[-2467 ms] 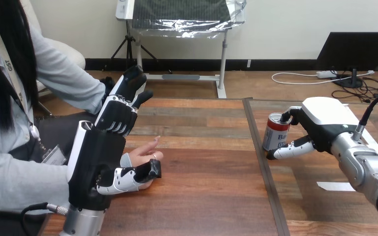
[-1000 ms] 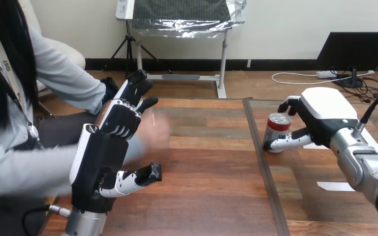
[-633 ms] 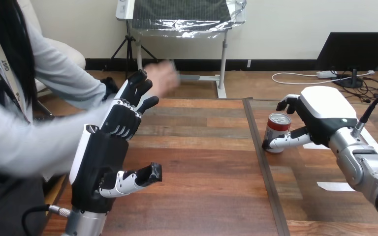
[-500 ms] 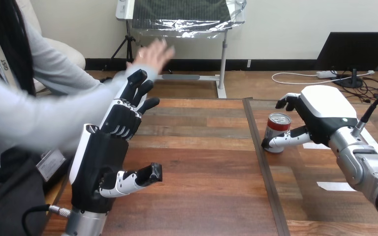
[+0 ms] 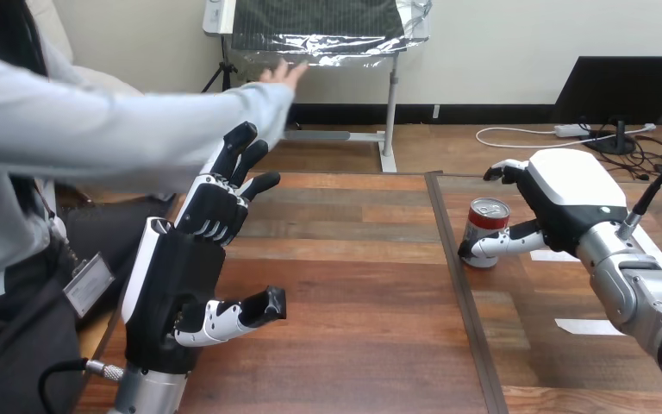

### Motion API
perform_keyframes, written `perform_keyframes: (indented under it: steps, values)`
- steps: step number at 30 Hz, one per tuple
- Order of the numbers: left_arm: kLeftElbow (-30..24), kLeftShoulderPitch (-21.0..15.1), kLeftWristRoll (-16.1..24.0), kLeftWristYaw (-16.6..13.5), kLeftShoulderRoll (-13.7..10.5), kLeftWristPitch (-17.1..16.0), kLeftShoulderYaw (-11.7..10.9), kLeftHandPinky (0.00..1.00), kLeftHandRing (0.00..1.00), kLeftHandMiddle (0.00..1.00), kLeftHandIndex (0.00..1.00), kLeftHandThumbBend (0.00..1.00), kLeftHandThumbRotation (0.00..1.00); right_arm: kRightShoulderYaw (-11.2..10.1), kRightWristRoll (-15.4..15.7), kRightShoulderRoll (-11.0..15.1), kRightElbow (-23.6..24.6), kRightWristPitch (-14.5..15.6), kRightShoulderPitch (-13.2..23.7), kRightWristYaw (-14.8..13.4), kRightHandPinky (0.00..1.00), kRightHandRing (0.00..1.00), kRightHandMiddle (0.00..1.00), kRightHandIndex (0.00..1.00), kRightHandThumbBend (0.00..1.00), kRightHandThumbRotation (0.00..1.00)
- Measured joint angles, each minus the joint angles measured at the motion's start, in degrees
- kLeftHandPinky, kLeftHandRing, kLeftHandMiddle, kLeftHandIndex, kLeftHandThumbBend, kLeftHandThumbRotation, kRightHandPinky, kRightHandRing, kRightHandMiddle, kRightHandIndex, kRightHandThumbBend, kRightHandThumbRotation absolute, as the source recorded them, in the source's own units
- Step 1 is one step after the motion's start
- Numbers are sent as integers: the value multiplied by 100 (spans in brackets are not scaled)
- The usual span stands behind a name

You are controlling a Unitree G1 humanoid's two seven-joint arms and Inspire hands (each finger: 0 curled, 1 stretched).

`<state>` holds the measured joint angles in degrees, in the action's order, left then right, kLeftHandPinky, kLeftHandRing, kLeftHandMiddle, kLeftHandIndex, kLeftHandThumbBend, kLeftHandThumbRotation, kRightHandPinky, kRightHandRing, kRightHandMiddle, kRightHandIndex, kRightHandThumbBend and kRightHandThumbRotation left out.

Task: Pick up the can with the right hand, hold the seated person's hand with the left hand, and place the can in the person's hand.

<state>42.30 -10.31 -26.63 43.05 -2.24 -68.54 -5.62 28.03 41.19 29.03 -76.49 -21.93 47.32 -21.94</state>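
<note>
On the right half of the brown wooden table, just to the right of the dark seam between its two tops, the small metal can with a red-and-white label stands upright, its silver lid facing up; the black-and-white right hand sits beside it on the can's right, spread wide and gripping nothing; its fingers arch above and behind the lid, clear of it, while its thumb lies low along the front of the can's foot, and whether it touches the metal I cannot tell; the silver right forearm runs back toward the lower right corner; a white slip of paper lies flat on the wood near that forearm.

At the table's left, the black-and-white left hand stands raised on edge over the tabletop, wide and unoccupied; its fingers point straight up and away, and its thumb juts out toward the table's middle; the person's hand is held high, above and beyond those fingertips and apart from them, palm flat, at the end of a light grey sleeve that stretches across from the left edge; the hand is well apart from the can.
</note>
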Motion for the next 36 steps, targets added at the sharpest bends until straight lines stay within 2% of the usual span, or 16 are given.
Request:
perform_keyframes:
  steps: [10,26,36]
  values:
    - [-1,1,-1,-2,2,-5,2,87,95,96,93,100,52,9,4,-1,-1,142,0,41,91,91,82,83,100,63]
    - [-18,27,-5,-13,5,14,11,87,95,97,93,100,51,15,4,-12,-19,305,0,238,92,91,82,83,100,60]
    - [-33,55,-5,-35,10,16,15,87,96,97,93,100,51,50,26,-35,-26,423,0,335,93,92,83,84,100,63]
